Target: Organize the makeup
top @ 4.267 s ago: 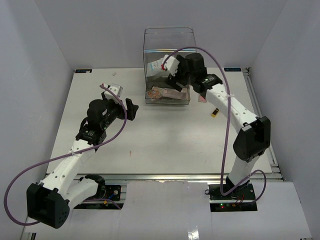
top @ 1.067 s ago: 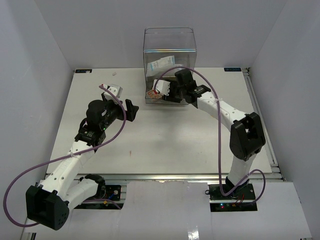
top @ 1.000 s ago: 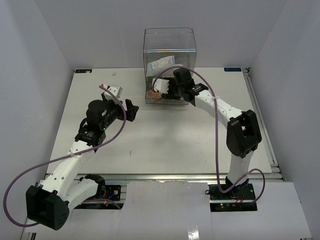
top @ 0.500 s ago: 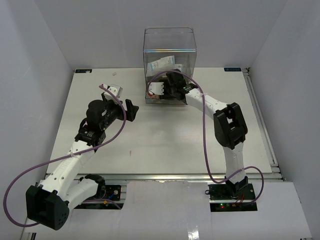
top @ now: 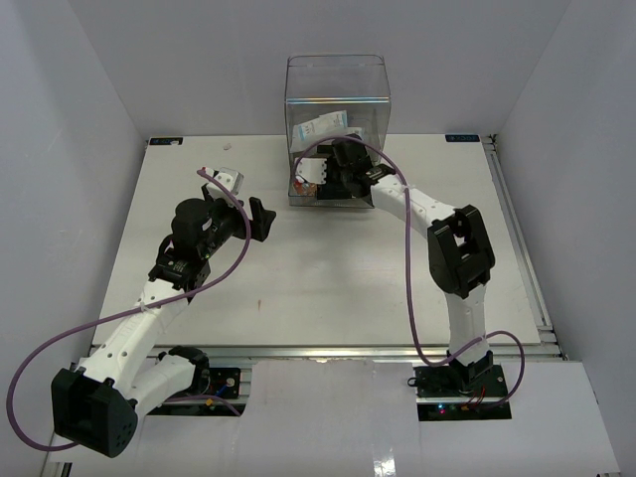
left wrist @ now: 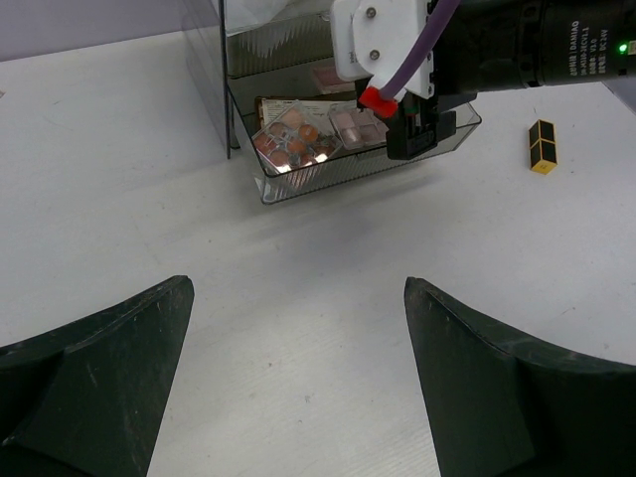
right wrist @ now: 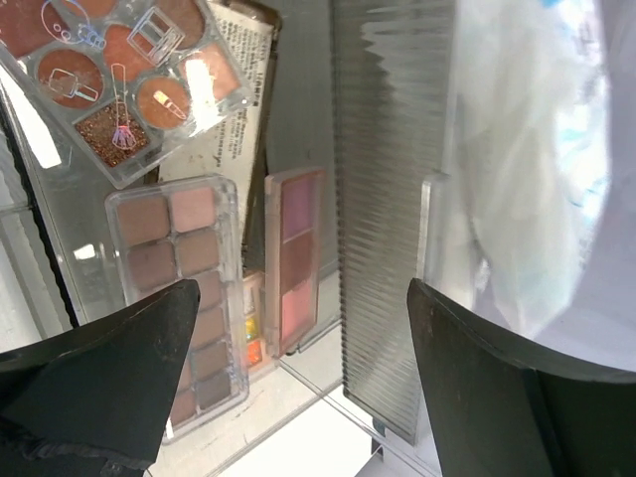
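The clear drawer box [top: 338, 94] stands at the back, its lower drawer [top: 368, 200] pulled out. In the drawer lie a round-pan eyeshadow palette [right wrist: 124, 75], a brown palette [right wrist: 184, 298] and a pink palette [right wrist: 298, 258]; they also show in the left wrist view [left wrist: 298, 139]. A white-blue sachet [top: 325, 125] lies in the upper compartment. My right gripper [right wrist: 298, 397] is open and empty, just above the drawer [top: 333, 177]. My left gripper [top: 260, 217] is open and empty over bare table. A small dark tube [left wrist: 542, 146] lies on the table right of the drawer.
The ribbed clear drawer wall [right wrist: 388, 229] stands between my right fingers. The right arm [top: 427, 214] stretches across the table's back right. White enclosure walls stand on three sides, and a rail [top: 517, 229] runs along the table's right edge.
My right gripper left the sachet in the upper compartment, dropped to the lower drawer and swung left over the palettes. The left arm has not moved.
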{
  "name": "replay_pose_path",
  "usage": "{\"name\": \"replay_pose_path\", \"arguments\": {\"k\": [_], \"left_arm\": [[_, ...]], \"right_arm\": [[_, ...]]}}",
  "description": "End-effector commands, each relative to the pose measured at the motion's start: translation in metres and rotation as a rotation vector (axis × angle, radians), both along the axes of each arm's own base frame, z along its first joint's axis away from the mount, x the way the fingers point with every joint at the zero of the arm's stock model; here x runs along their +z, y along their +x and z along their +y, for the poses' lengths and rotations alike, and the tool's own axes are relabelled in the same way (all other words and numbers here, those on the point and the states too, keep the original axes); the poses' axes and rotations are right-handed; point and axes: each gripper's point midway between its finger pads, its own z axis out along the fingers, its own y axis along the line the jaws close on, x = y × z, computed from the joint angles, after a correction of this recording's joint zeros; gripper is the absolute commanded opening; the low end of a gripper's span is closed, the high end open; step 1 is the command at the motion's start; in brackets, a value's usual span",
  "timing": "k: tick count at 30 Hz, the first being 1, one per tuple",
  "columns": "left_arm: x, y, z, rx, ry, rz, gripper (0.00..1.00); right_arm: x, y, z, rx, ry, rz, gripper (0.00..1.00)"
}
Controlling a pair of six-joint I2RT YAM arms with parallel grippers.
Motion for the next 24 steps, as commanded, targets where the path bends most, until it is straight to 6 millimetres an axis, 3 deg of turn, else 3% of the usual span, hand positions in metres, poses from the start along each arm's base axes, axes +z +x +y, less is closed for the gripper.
{"name": "replay_pose_path", "arguments": {"k": [1, 4, 7, 8, 10, 13, 16, 20, 22, 24], "left_arm": [[0.013, -0.001, 0.000, -0.003, -0.008, -0.033, 0.98], [0.014, -0.001, 0.000, -0.003, -0.009, -0.033, 0.98], [0.014, -0.001, -0.001, -0.008, -0.013, -0.033, 0.98], [0.014, -0.002, -0.002, -0.017, -0.013, -0.035, 0.98], [0.013, -0.004, -0.007, -0.047, -0.017, -0.033, 0.98], [0.014, -0.016, -0.026, -0.184, -0.026, -0.049, 0.98], [0.009, -0.030, -0.047, -0.339, -0.045, -0.038, 0.90], [-0.009, -0.028, -0.064, -0.420, -0.077, 0.058, 0.59], [-0.029, -0.020, -0.075, -0.435, -0.080, 0.138, 0.48], [-0.042, -0.027, -0.095, -0.498, -0.056, 0.178, 0.40]], "right_arm": [[0.068, -0.011, 0.004, 0.009, 0.146, -0.083, 0.92], [0.083, -0.027, 0.001, 0.011, 0.221, -0.028, 0.93], [0.111, -0.054, -0.003, 0.022, 0.372, 0.057, 0.97], [0.120, -0.062, -0.001, 0.042, 0.428, 0.082, 0.84], [0.147, -0.081, -0.014, 0.042, 0.595, 0.139, 0.70], [0.175, -0.096, -0.065, -0.028, 0.881, 0.228, 0.57], [0.142, -0.125, -0.094, -0.053, 1.013, 0.424, 0.42], [0.093, -0.160, -0.110, -0.033, 1.016, 0.611, 0.18], [0.084, -0.174, -0.122, -0.041, 1.039, 0.651, 0.17], [0.085, -0.184, -0.127, -0.019, 1.046, 0.653, 0.19]]}}
